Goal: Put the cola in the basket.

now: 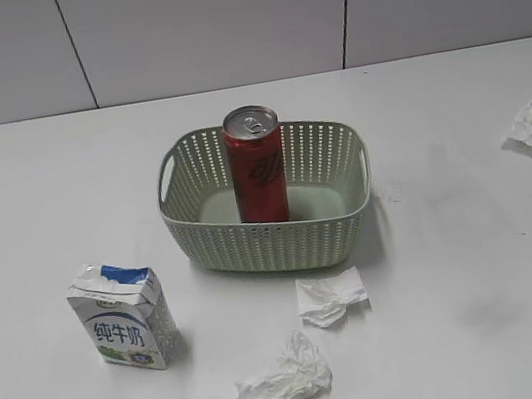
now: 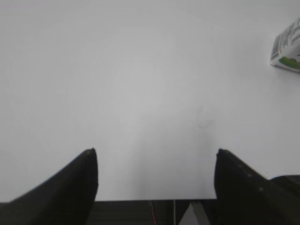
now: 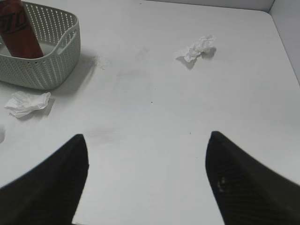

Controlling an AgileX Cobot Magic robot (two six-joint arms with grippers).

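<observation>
The red cola can (image 1: 259, 165) stands upright inside the pale green basket (image 1: 253, 245) at the table's middle. Both also show at the top left of the right wrist view, the cola (image 3: 18, 30) in the basket (image 3: 51, 65). My left gripper (image 2: 154, 152) is open and empty over bare white table near its front edge. My right gripper (image 3: 146, 137) is open and empty over bare table, to the right of the basket. Neither gripper shows in the exterior view.
A white-and-blue milk carton (image 1: 123, 317) stands front left; its corner shows in the left wrist view (image 2: 287, 47). Crumpled tissues lie in front of the basket (image 1: 331, 296), at the front (image 1: 280, 384) and at the far right (image 1: 531, 120).
</observation>
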